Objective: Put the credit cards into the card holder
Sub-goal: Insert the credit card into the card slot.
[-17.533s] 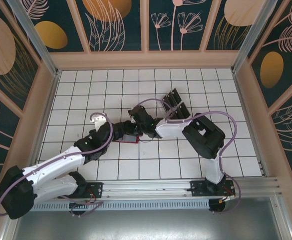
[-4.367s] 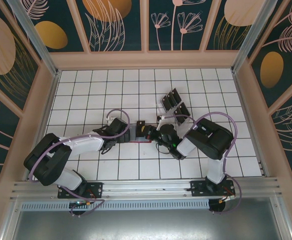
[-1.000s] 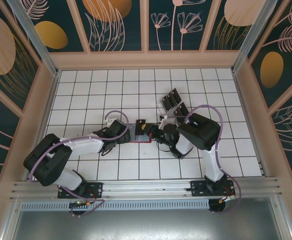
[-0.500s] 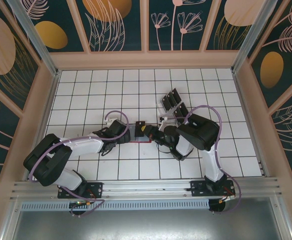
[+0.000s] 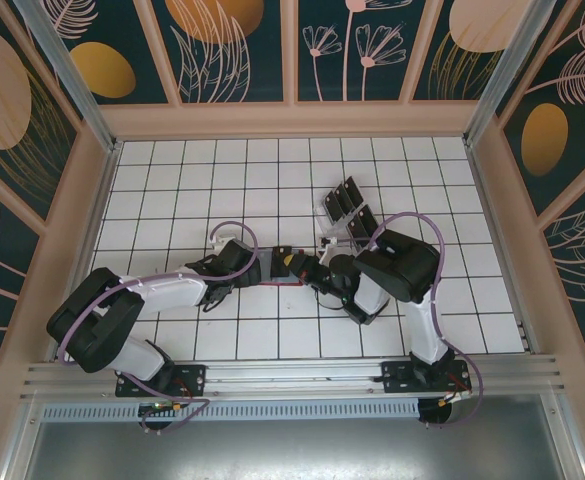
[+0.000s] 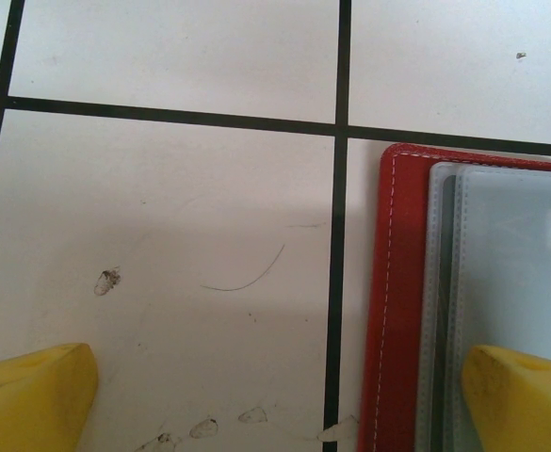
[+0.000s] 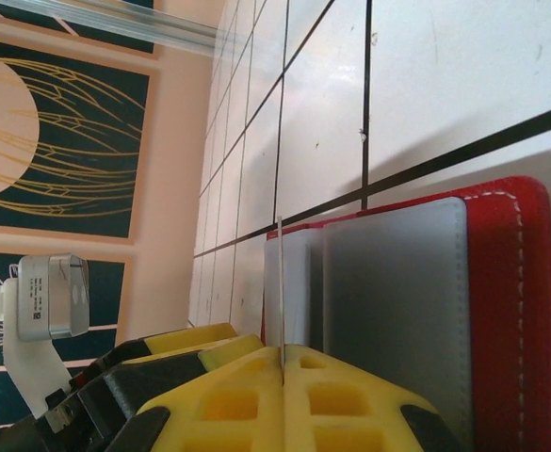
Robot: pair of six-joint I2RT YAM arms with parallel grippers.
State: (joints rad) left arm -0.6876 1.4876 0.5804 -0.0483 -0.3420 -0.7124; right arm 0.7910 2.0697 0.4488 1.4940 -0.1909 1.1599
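Right claw [image 7: 283, 363], clamped on a card [image 7: 281, 282] edge-on, aims at the open holder [image 7: 515, 311] on the counter [image 7: 426, 85]. Left claw [image 6: 275, 400] stands apart astride its edge; unpinned, the holder may slide and the card miss its pocket.

The far rows of the table [image 5: 202, 165] and its right-hand tiles lie open. Mid-table the wallet [image 6: 397, 301] is crowded: the left gripper [image 6: 275, 405] is spread astride its edge, and the right gripper [image 7: 283, 363] pinches a card [image 7: 281, 282] over it. A slotted tray [image 5: 347, 205] sits just behind the right arm [image 5: 397, 265]; walls [image 5: 292, 120] ring everything
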